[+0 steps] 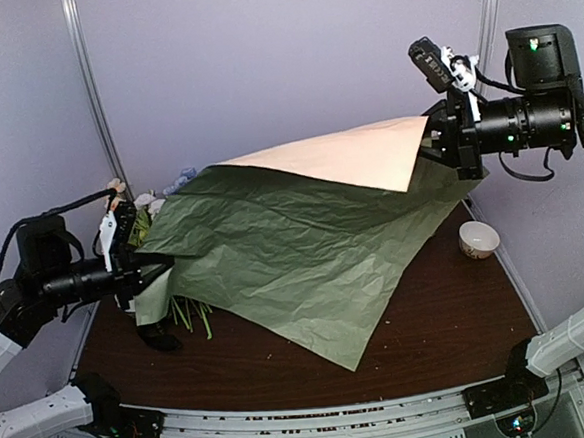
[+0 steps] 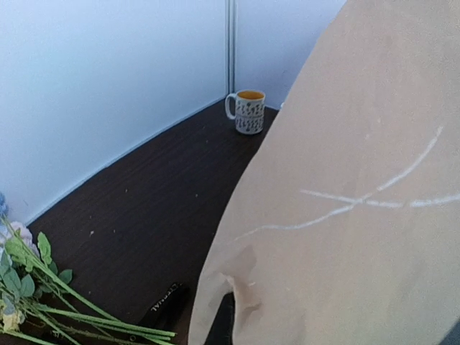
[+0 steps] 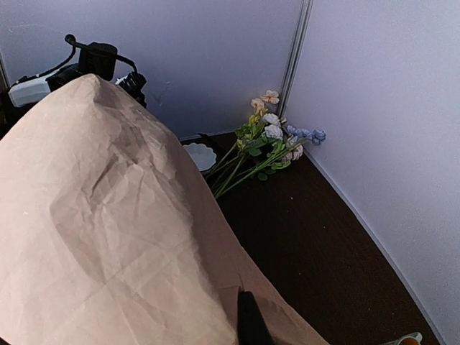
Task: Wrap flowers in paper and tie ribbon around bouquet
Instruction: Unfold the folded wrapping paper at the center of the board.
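Dark brown table [image 1: 449, 318] ran between pale lavender walls [image 1: 261, 61], and I counted two arms over it, each with one pincer. One sheet of paper [image 1: 294, 249] hung stretched between them, green on the face toward the overhead camera and tan-peach on the strip folded over along its top.

The right pincer [image 1: 436, 152] was closed on the paper's raised far corner, holding it well above the table. The left pincer [image 1: 161, 260] sat lower, jaws together on the paper's left edge, and the sheet drooped below it toward the wood. On each wrist camera the tan side filled most of the picture, with one dark fingertip [image 3: 248, 323] poking out beneath it.

One bunch of flowers [image 1: 143, 211] lay just behind the left pincer, blossoms toward the wall, with its green stems running out under the sheet's edge. One black ribbon [image 2: 164, 303] with pale lettering lay on the table close below the left pincer, beside the stems. One patterned mug [image 1: 479, 238] stood below the right pincer, clear of the paper.
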Action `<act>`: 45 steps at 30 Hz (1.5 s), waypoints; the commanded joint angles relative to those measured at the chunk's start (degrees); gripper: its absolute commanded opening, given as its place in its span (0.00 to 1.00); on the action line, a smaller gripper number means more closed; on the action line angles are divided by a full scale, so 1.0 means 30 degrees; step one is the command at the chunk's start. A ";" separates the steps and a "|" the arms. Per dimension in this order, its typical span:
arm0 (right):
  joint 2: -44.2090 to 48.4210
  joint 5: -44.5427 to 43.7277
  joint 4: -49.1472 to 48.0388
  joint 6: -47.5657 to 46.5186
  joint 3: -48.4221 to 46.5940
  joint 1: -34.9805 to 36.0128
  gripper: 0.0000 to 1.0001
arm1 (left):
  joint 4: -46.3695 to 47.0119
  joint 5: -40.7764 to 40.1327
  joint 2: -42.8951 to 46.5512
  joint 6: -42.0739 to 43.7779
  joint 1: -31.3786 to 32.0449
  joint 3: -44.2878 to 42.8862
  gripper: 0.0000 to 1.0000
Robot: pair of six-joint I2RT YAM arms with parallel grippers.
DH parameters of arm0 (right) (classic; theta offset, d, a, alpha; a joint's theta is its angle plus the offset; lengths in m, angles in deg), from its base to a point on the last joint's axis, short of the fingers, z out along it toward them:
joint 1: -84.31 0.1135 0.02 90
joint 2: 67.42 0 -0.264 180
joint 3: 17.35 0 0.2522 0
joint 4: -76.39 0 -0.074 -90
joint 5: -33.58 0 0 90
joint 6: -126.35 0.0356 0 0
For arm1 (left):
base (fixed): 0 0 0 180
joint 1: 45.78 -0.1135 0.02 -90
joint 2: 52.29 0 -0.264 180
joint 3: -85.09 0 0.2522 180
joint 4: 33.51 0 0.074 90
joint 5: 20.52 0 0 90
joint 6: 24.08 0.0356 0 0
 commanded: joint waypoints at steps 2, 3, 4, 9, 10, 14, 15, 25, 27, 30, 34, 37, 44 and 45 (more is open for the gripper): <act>0.1229 0.0218 0.2673 0.1636 -0.1804 -0.0091 0.00 | -0.1590 0.3237 0.1336 0.0984 -0.0037 -0.2594 0.00; 0.1272 -0.0130 0.3182 0.1979 -0.2014 -0.0093 0.00 | -0.2255 0.3155 0.1273 0.1221 -0.0050 -0.3093 0.00; 0.1307 -0.0679 0.3599 0.2395 -0.2081 -0.0086 0.00 | -0.2917 0.2936 0.1126 0.1397 -0.0037 -0.3606 0.00; 0.1949 -0.1178 0.4997 0.3646 -0.1431 -0.0101 0.00 | -0.4744 0.3599 0.0530 0.1668 -0.0039 -0.5559 0.00; 0.2311 -0.1125 0.4884 0.3761 -0.1206 -0.0080 0.00 | -0.4946 0.3687 0.0499 0.1764 -0.0054 -0.5863 0.00; 0.3481 -0.1613 0.4638 0.3904 -0.1119 -0.0090 0.00 | -0.5527 0.4701 0.0322 0.2108 -0.0040 -0.6966 0.00; 0.3656 -0.1849 0.4674 0.3965 -0.1262 -0.0086 0.00 | -0.5535 0.5326 0.0253 0.2138 -0.0045 -0.7255 0.00; 0.1952 -0.4375 0.6176 0.3247 -0.3347 -0.0117 0.00 | -0.5600 0.6363 -0.0896 0.2484 0.0201 -0.8797 0.00; 0.1042 -0.5129 0.6146 0.3084 -0.3209 -0.0401 0.00 | -0.5984 0.4708 -0.2122 0.2365 0.0221 -0.8996 0.00; -0.0337 -0.4807 0.5532 0.2824 -0.2753 -0.2016 0.00 | -0.7391 0.2125 -0.5004 0.2443 0.0185 -0.9852 0.00; -0.2480 -0.4179 0.3685 0.2733 -0.1040 -0.5243 0.00 | -0.7956 -0.0185 -0.8530 0.2729 -0.0176 -1.0983 0.00; -0.4822 -0.4467 0.2211 0.2361 -0.0967 -0.6222 0.00 | -0.7443 -0.1527 -1.0882 0.2715 -0.0544 -1.1631 0.00; -1.0842 -0.3428 0.0651 0.2944 -0.1348 -0.6575 0.00 | -0.7747 -0.3234 -1.6338 0.2626 -0.1733 -1.1938 0.00; -1.1388 -0.3589 0.0408 0.3123 -0.1232 -0.6602 0.00 | -0.7870 -0.3664 -1.7031 0.2741 -0.1786 -1.1908 0.00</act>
